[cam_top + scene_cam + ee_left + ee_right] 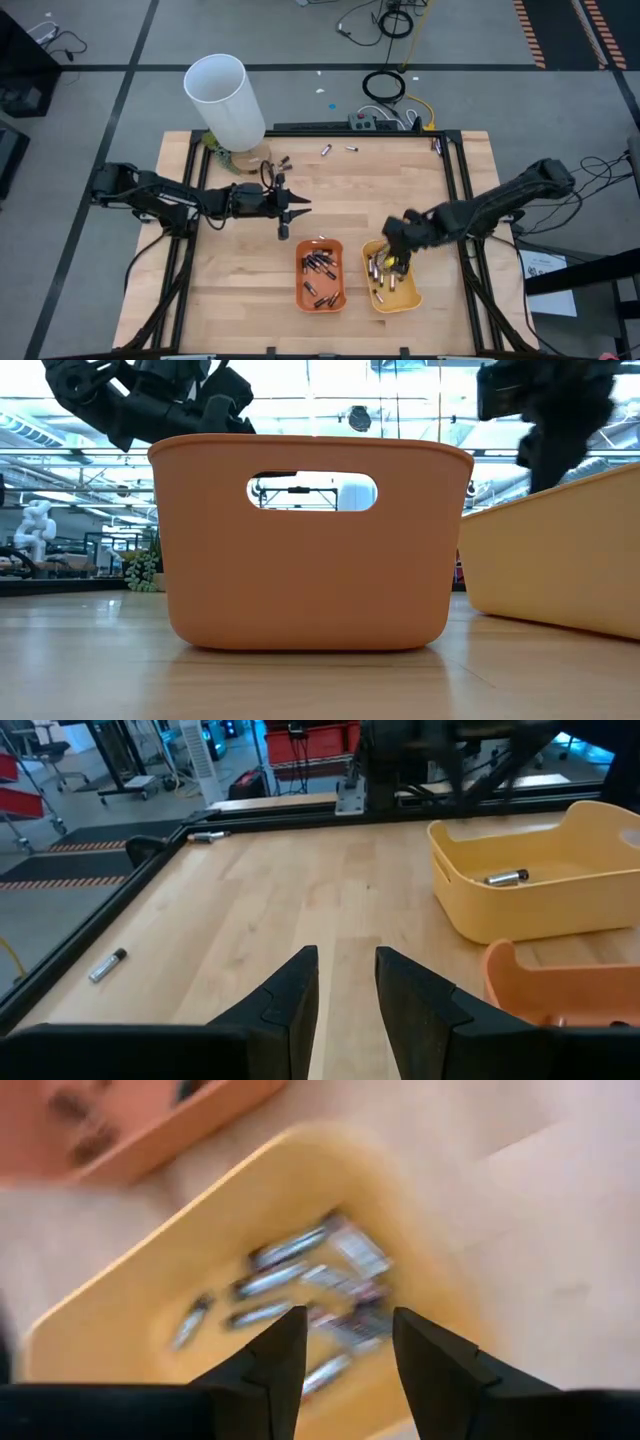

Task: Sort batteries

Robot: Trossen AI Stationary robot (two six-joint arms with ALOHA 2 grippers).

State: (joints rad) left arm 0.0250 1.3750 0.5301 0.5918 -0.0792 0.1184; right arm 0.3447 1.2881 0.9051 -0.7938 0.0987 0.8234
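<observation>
Two small plastic trays stand side by side near the table's front: an orange tray (pixel 320 275) holding dark batteries (pixel 317 266) and a yellow tray (pixel 392 280) holding silvery batteries (pixel 290 1275). My right gripper (pixel 345 1335) hangs open just above the yellow tray (pixel 120 1320), pointing steeply down, with nothing between its fingers. My left gripper (pixel 347 982) is open and nearly level above bare wood, left of and beyond the orange tray (pixel 545 985). Loose batteries (pixel 326 150) lie near the far edge, and another battery (pixel 107 965) lies on the wood.
A tall white tube (pixel 225 98) stands at the far left corner on a small base. A black frame rail (pixel 350 131) rims the table. Open wood lies between my left gripper (pixel 295 210) and the far edge. In the low view the orange tray (pixel 305 540) fills the middle.
</observation>
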